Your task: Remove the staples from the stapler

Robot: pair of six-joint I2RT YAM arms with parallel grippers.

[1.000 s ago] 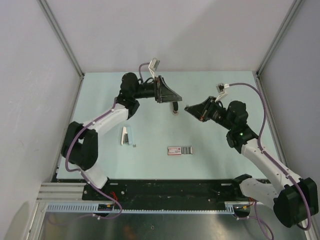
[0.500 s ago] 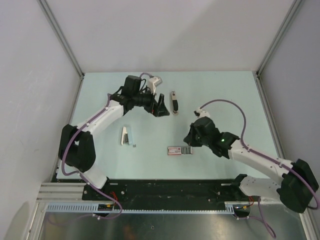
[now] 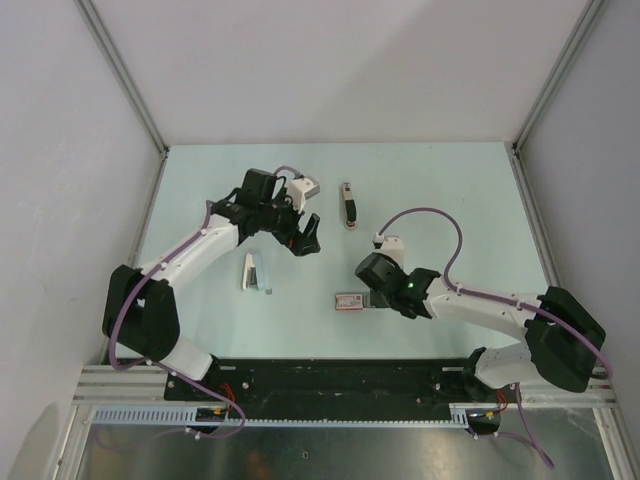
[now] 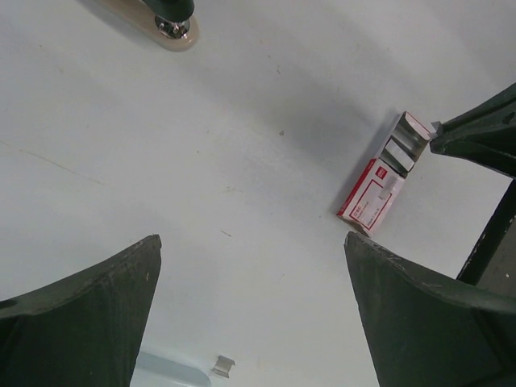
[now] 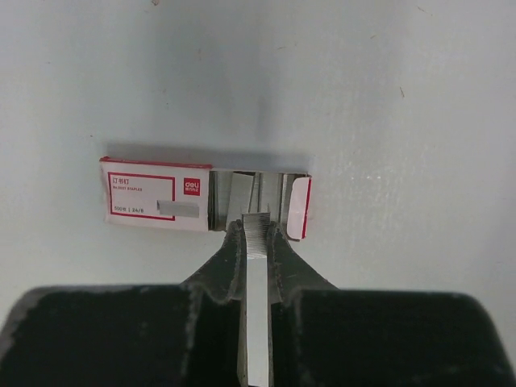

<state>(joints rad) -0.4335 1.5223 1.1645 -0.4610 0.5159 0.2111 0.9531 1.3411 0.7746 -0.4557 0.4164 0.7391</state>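
Nearest the bases, the right gripper (image 5: 256, 222) is clamped on the staples (image 5: 256, 306), a thin grey strip pinched flat between its fingers. The strip's long axis runs straight out along the fingers, and its tip hangs at the open end of the pink-and-white box (image 5: 157, 205). The box lies crosswise to the strip, so the two meet roughly at a right angle. The drawer end sits directly ahead of the tip, and whether they touch I cannot tell. My guess is that setting the strip down there is the step in hand.

Further out, the left gripper (image 4: 251, 238) hovers over bare table (image 3: 450, 200), fingers spread wide and holding nothing.

Beyond both lies the stapler (image 3: 347, 205), its length running near-to-far between the arms. The left gripper is nearer to it.
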